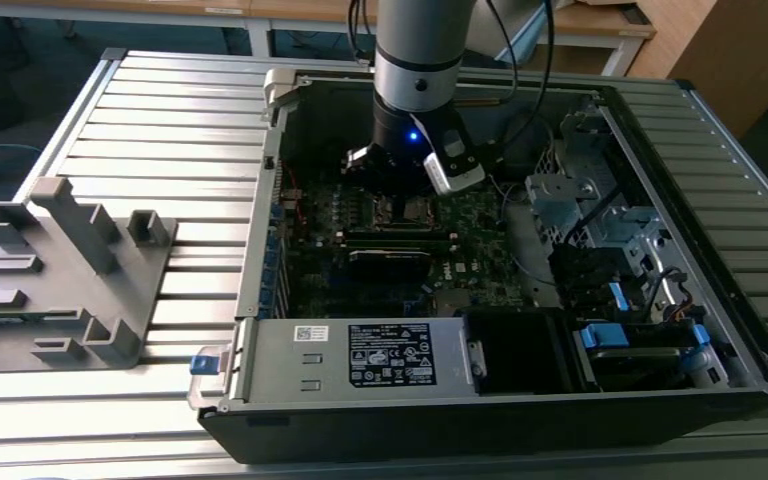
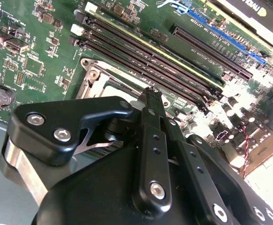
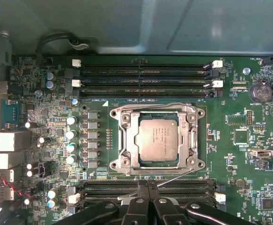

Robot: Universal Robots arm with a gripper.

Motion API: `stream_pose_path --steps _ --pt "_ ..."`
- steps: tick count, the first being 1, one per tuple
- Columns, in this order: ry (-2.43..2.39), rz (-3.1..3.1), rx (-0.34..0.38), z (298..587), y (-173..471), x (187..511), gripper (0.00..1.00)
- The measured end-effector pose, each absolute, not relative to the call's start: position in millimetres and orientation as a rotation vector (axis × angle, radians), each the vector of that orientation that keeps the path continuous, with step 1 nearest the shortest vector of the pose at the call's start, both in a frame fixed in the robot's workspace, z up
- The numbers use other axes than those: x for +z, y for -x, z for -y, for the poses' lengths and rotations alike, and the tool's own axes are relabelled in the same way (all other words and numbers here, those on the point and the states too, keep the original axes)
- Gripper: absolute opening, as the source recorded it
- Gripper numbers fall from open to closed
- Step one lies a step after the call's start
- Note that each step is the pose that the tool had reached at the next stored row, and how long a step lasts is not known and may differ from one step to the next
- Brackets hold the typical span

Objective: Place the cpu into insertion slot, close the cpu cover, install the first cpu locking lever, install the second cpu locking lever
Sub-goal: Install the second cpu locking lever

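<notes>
In the first wrist view the cpu lies flat in the insertion slot, its dull grey top showing through the window of the cpu cover. The shiny cover lies down over it. One thin wire locking lever runs along the socket's far edge. Another locking lever slants away from the socket's near edge towards my fingertips. My gripper is shut, its tips at that lever's end; whether they touch it I cannot tell. In the exterior view my gripper hangs just above the socket.
Rows of memory slots flank the socket on both sides. The motherboard sits deep in the open black computer case, with drive bays and cables at the exterior view's right. A grey fixture stands on the slatted table.
</notes>
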State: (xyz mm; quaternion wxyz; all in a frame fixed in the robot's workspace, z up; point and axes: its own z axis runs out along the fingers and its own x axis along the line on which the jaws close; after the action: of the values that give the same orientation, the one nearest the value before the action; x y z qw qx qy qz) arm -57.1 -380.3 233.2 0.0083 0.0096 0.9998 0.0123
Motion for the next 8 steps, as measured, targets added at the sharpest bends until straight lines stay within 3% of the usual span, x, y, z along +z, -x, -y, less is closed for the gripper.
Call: stream_pose_path --steps 8 --pt "-0.03 -3.124 0.039 380.2 58.2 232.3 0.11"
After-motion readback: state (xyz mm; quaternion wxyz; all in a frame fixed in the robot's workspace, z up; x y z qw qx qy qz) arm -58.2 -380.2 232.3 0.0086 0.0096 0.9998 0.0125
